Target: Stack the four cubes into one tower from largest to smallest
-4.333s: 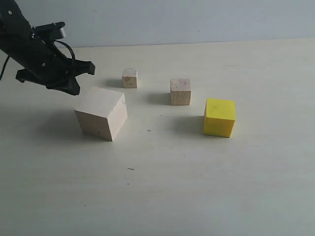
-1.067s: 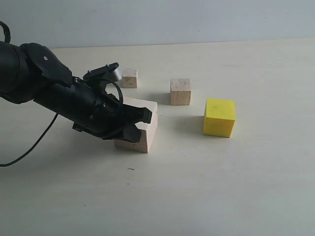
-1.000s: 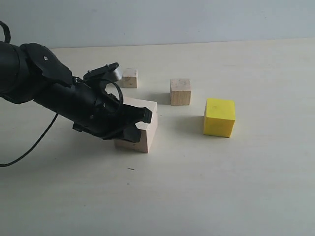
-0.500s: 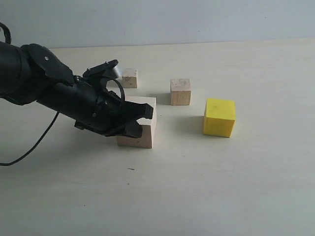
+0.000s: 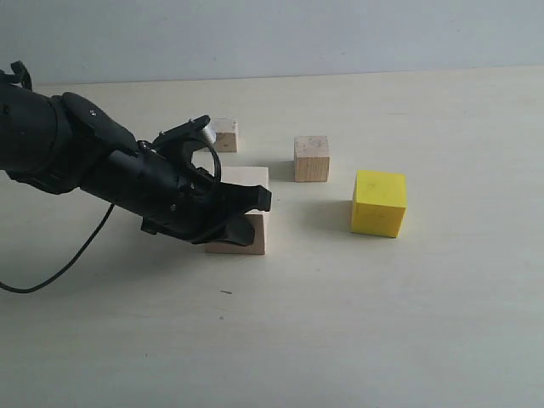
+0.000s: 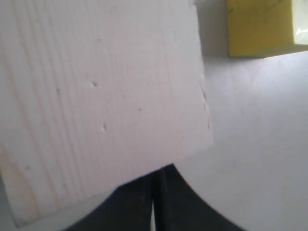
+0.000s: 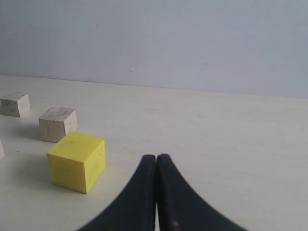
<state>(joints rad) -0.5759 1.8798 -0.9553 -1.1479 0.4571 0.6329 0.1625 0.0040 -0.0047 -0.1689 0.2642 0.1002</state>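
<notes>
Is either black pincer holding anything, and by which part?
Nothing is held. The left pincer is shut, tips against a side of the large wood cube; the right pincer is shut, empty.

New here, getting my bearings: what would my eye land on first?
The black left pincer, shut, its tips against the large pale wood cube left of the table's middle. Then the bright yellow cube, alone at the right, with the small wood cube and tiny wood cube farther back.

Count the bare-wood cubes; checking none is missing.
3: the large cube by the left arm's jaws, the tiny cube behind it, the small cube left of the yellow cube.
</notes>
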